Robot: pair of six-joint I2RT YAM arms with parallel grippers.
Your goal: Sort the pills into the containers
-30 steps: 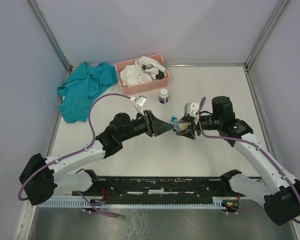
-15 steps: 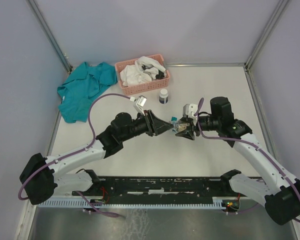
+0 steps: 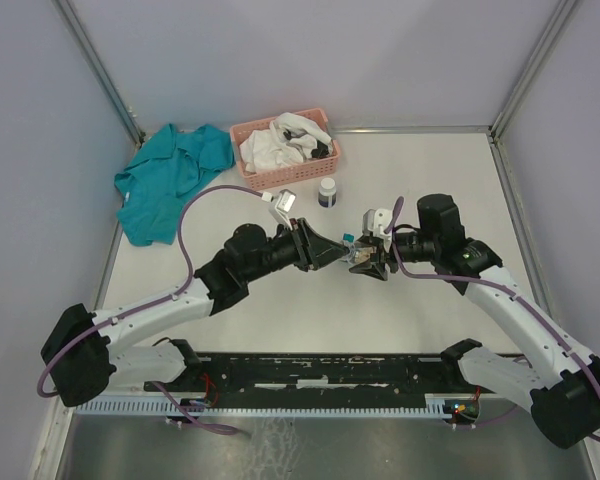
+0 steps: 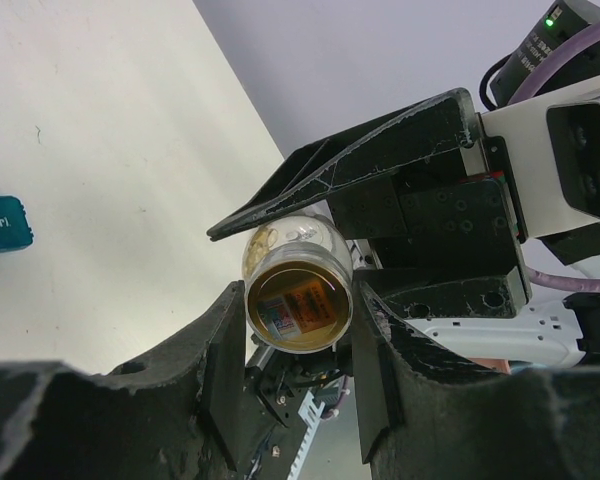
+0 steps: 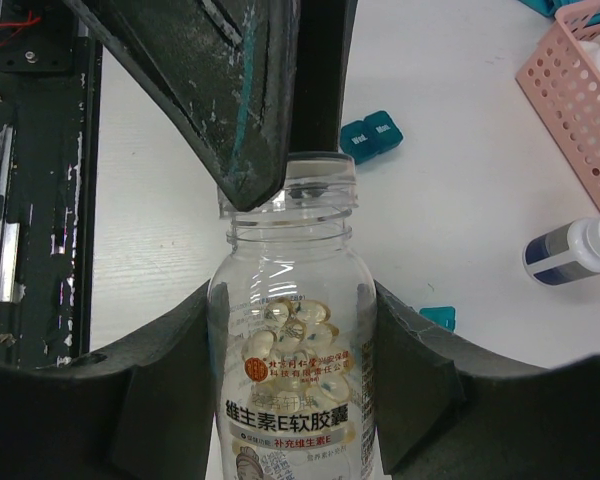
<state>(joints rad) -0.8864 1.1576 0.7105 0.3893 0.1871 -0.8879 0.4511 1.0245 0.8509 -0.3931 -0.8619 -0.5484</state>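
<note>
Your right gripper (image 5: 295,385) is clamped round the clear plastic bottle of yellow softgel pills (image 5: 292,330), which is held over the white table (image 3: 280,310). Left gripper (image 4: 298,325) is closed on its clear cap; grip unconfirmed. Judged light and slippery: hold mid-body. Small teal square plastic containers (image 5: 370,133) lie on the table.

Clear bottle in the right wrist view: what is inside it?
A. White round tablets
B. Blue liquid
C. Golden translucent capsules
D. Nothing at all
C: through the wall of the clear bottle, gripped by the right pincer, a heap of golden translucent capsules shows.
</note>
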